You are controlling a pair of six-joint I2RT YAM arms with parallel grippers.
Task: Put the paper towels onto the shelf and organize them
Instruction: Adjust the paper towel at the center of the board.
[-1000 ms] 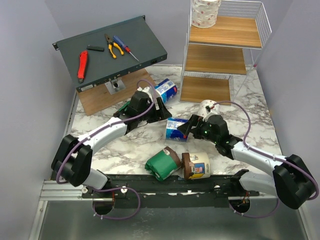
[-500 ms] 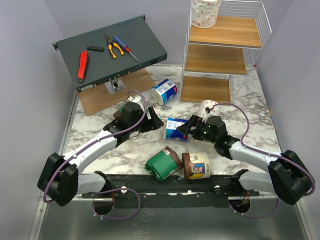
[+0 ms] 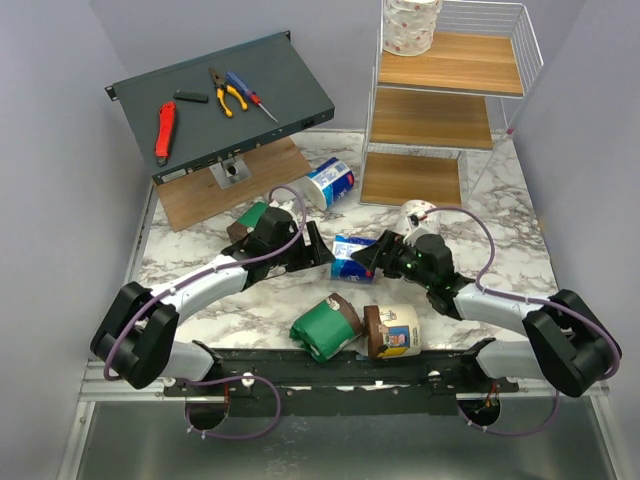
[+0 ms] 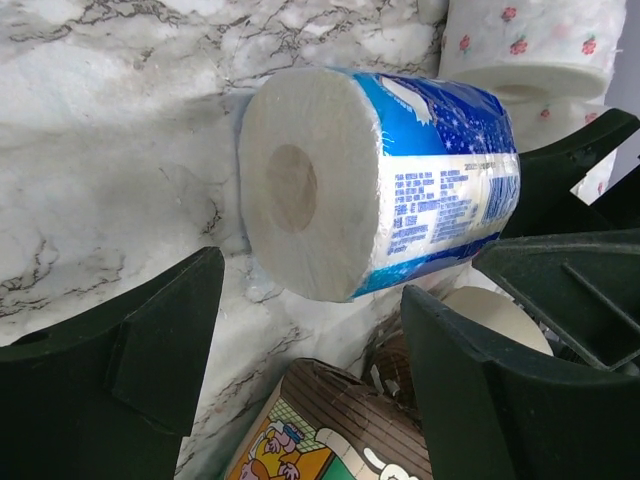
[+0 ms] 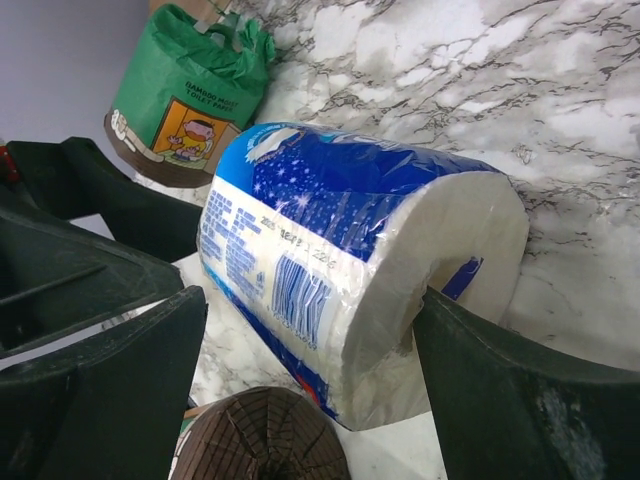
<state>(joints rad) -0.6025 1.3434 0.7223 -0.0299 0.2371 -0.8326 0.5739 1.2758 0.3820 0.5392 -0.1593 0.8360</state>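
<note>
Grippers crowded a blue-and-white roll (image 3: 350, 258) that lay on its side on the marble table (image 3: 520, 220), well apart from the shelf (image 3: 440, 118). Right gripper (image 5: 310, 320) had its jaws spread wide around it, one finger against its end, no clear squeeze. Left gripper (image 4: 312, 285) pointed at the other end, jaws apart, nothing in them. One speckled roll (image 3: 411, 25) stood on the top tier.

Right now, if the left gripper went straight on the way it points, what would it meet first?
Most likely the blue-and-white wrapped paper towel roll, lying on its side, flat end facing the left gripper, though depth is unclear.
</note>
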